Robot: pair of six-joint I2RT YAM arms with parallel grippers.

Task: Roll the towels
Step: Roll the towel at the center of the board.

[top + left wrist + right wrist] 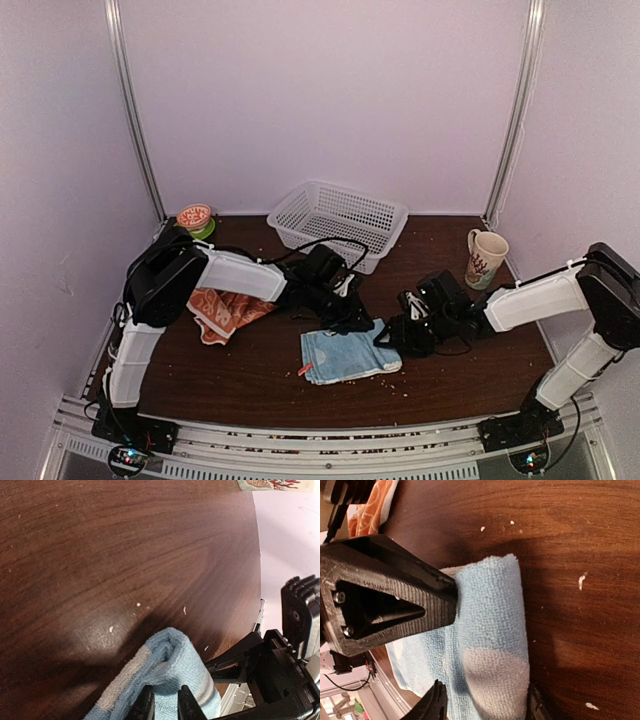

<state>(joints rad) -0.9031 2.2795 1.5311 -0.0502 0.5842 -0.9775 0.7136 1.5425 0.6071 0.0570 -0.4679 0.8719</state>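
Left pincer (pixel 165 706) first: my two tips are nearly together with a ridge of the light blue towel (pixel 167 667) pinched between them, so that one's got a proper hold of the cloth at its far edge. My right pincer (pixel 485 704) is spread wide, one finger on each side of the thick folded-over edge of the same towel. The right-hand finger touches the fold, but honestly I can't tell whether I'm squeezing or just straddling it. From the right wrist cam that edge looks doubled over into a fat lip, with a pale patch on it, and the rest of the towel lies flat behind.

From above, both pincers meet at the blue towel's far right corner, and the towel sits mid-table toward the front. The orange-red towel (pixel 226 311) is bunched up off to the left, partly under my left arm, well apart from the blue one. Behind that there's a white basket (pixel 335 215) at the back of the table (pixel 250 385), a mug (pixel 485 258) at back right and a little bowl (pixel 195 217) at back left.
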